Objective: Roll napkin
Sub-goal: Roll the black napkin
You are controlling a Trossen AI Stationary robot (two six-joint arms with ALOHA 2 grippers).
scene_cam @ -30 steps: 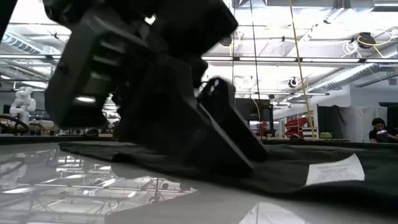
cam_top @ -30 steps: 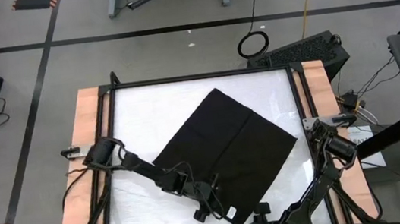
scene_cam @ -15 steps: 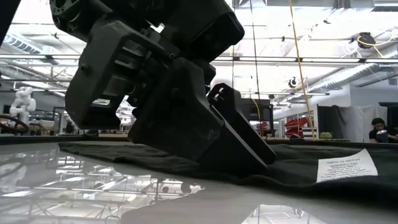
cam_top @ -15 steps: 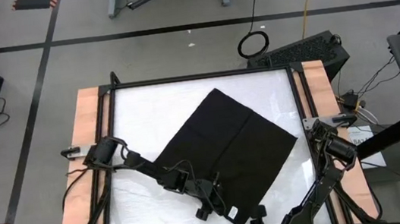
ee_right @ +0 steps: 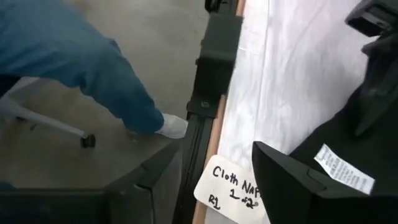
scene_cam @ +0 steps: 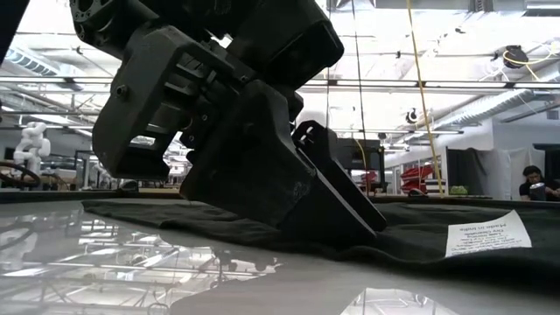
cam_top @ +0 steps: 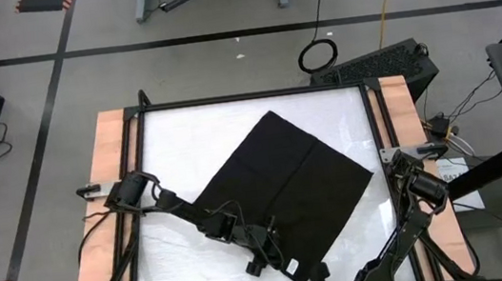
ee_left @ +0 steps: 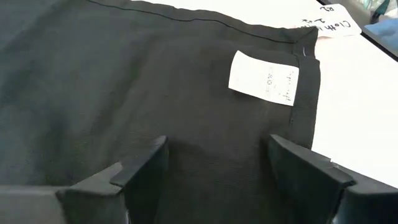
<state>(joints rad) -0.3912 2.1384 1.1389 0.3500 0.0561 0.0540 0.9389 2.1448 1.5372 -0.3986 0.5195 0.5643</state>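
Observation:
The black napkin [cam_top: 281, 190] lies spread flat as a diamond on the white table [cam_top: 174, 140]. Its near corner carries a small white tag [ee_left: 264, 78], which also shows in the low view [scene_cam: 486, 234]. My left gripper [ee_left: 217, 168] is open and low over the napkin just behind that corner, one finger on either side of a strip of cloth; in the high view it is at the napkin's near left edge [cam_top: 258, 260]. My right gripper [ee_right: 211, 180] is open and empty at the table's near edge [cam_top: 324, 277], close to the tagged corner. My left gripper comes at the napkin slanting down from the table's left, its open fingertips [scene_cam: 372, 226] down at the cloth [ee_left: 217, 130] beside the tagged corner. I cannot tell whether they touch it. The cloth lies flat on the table.
A white paper label [ee_right: 233, 186] lies on the table by the near edge beyond the napkin's corner. A person's blue trouser leg shows off the table by the near rail. Wooden side boards and a black frame [cam_top: 121, 176] border the table. White tabletop shows round the napkin.
My left gripper has moved a little toward the napkin's tagged near corner and has since kept still. The tag has shifted slightly in the low view.

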